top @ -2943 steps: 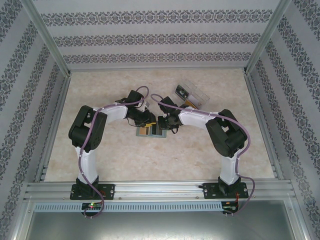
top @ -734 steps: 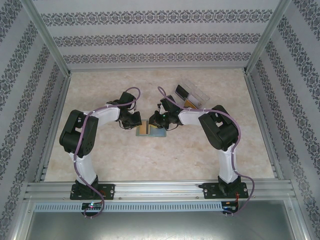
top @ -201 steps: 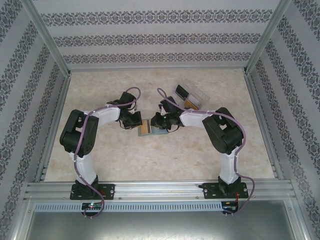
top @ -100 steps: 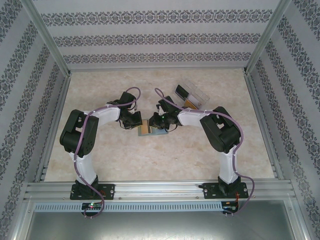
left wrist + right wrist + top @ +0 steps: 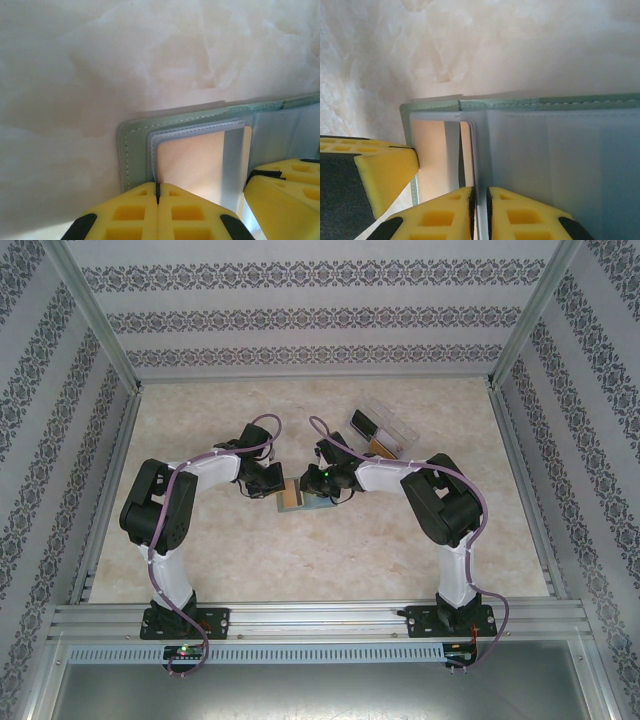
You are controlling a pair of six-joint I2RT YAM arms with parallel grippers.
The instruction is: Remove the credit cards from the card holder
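Observation:
The grey-green card holder (image 5: 320, 504) lies open on the marble table between both arms. Its left panel (image 5: 134, 150) holds a golden-yellow credit card (image 5: 289, 496) in a clear pocket, pale peach in the left wrist view (image 5: 200, 165). My left gripper (image 5: 272, 486) is shut, tips (image 5: 157, 192) on that panel's near edge. My right gripper (image 5: 316, 483) is open a narrow slit (image 5: 479, 200) at the centre fold, astride the holder's thin inner edge. The right panel's (image 5: 545, 150) pockets look pale grey.
A clear plastic box (image 5: 382, 430) with a dark card and a golden one stands behind the right arm. Patterned walls and aluminium rails (image 5: 300, 615) enclose the table. Each wrist view catches the other gripper's yellow finger (image 5: 285, 185) (image 5: 380, 170).
The right gripper has edged slightly back and left at the fold, and the holder has turned a little with it. The left gripper has moved left and shut.

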